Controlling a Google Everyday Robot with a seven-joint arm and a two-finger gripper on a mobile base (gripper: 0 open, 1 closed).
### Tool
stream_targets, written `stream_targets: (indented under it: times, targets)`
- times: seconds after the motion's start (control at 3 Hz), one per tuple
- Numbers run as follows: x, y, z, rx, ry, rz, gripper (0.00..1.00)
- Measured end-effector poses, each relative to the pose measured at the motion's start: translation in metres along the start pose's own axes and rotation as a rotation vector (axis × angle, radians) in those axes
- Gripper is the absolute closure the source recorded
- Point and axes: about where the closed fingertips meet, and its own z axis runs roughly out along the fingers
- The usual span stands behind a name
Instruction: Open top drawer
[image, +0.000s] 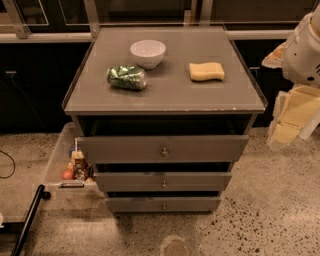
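One grey top drawer (162, 148) (small brass knob) juts slightly out, with the tool (292, 117) at far right, its state unclear.

The arm (304, 47) appears at the right edge of the camera view. Its visible segment is a smooth, rounded white housing with a bulbous outline and a matte finish. A small dark round mark sits low on the housing, near the right edge. The gripper (292, 117) is located directly below this housing, also at the right edge of the view. It is built from flat, angular sections in a pale cream-yellow colour, with straight edges and squared corners. A short white bar-shaped element lies along its lower right side. Finer detail cannot be made out.
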Motion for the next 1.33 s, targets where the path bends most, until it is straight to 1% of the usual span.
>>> stream_targets:
  times: [0.33, 0.67, 1.0, 1.33]
  targets:
    - [-0.001, -0.001, 0.0, 0.004, -0.001, -0.001, 0.0]
    - [-0.014, -0.018, 0.007, 0.039, -0.032, -0.05, 0.0]
    - [-0.025, -0.031, 0.018, 0.075, -0.074, -0.107, 0.0]
    - [-0.026, -0.029, 0.038, 0.096, -0.163, -0.164, 0.0]
